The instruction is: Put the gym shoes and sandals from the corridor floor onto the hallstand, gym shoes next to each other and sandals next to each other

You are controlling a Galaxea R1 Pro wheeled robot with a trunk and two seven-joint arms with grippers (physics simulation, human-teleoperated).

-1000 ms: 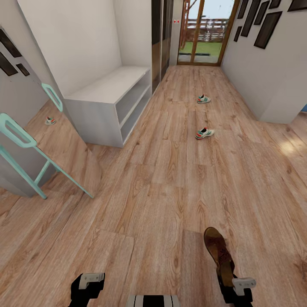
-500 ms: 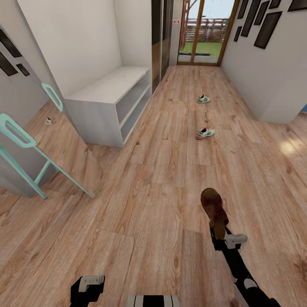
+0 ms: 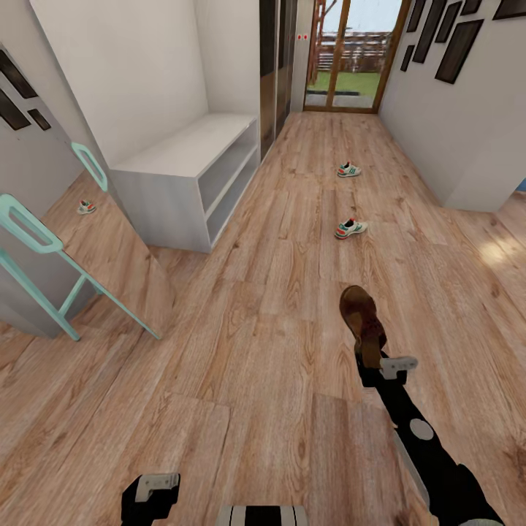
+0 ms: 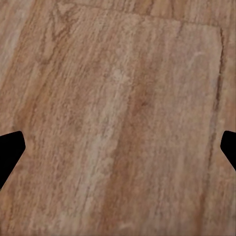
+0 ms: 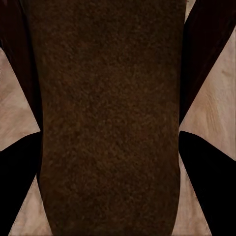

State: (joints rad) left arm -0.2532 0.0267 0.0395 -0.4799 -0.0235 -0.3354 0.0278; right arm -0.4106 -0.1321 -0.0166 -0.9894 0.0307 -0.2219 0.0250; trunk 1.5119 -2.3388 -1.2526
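Nearest to you, your left gripper (image 3: 149,488) hangs low over the floor (image 3: 241,365); in its wrist view the two fingertips (image 4: 10,150) stand wide apart with bare planks between them. Your right gripper (image 3: 372,363) is stretched forward and is closed on one brown sandal (image 3: 361,320), which it holds at one end, the rest pointing away from you, above the floor. In the right wrist view the sandal (image 5: 105,118) sits between the two dark fingers (image 5: 204,182), touching both. Compared with a second ago, your right arm has reached further out and the sandal has moved up the picture with it; the other things have not changed place.

Further on, two gym shoes lie on the floor, well apart from each other: the nearer shoe (image 3: 351,229) and the farther shoe (image 3: 349,170).

To the left, the shoe rack (image 3: 186,179) stands against the wall; I see nothing on its top or in its open shelves. I cannot read any writing anywhere.
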